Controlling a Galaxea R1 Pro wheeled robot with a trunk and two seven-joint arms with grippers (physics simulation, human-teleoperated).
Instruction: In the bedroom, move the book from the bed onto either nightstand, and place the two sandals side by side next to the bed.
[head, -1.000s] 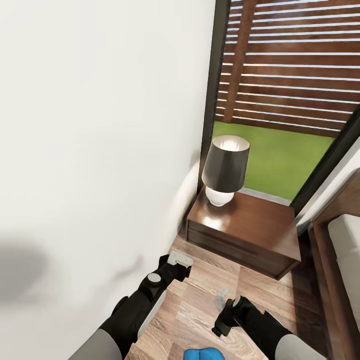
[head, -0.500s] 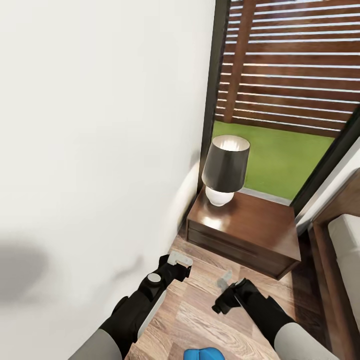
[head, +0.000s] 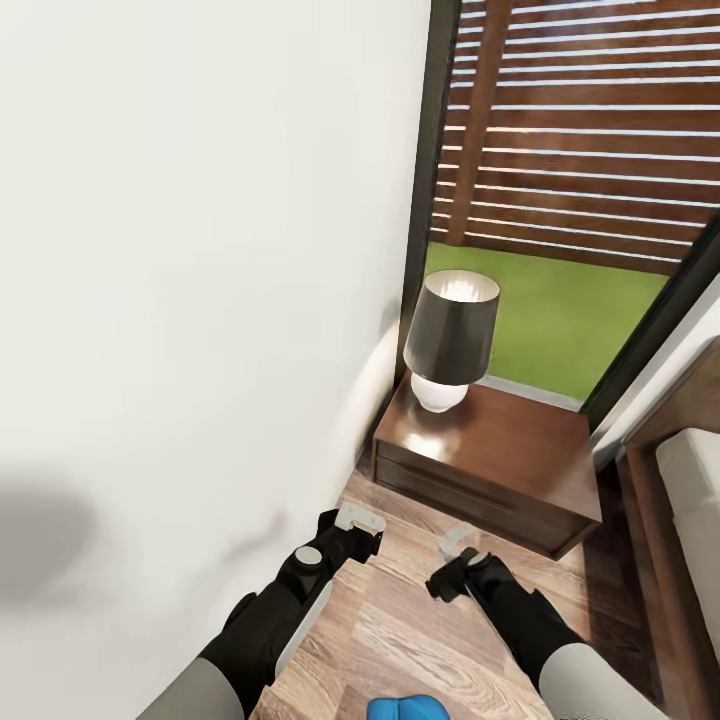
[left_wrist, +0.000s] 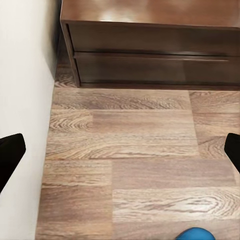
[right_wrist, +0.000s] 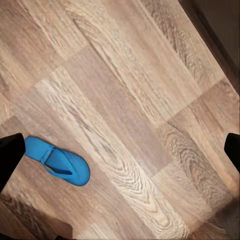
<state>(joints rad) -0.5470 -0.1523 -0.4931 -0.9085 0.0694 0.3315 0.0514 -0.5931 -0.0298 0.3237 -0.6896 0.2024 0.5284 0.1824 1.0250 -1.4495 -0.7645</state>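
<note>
Both grippers, left (head: 362, 522) and right (head: 457, 545), hang wide and empty near the nightstand (head: 500, 440); reaching for the blue sandal (right_wrist: 59, 163) (behind them) risks bumping it.

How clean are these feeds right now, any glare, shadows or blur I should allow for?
Head view: sharp but tilted, glare patch on the nightstand top beside the lit lamp, soft grey shadows on the white wall. Left wrist view: slightly soft, pale sheen along the nightstand top, fingertips dark at the edges. Right wrist view: dark shadows in the lower corners, floor grain crisp, blue sandal clear.
</note>
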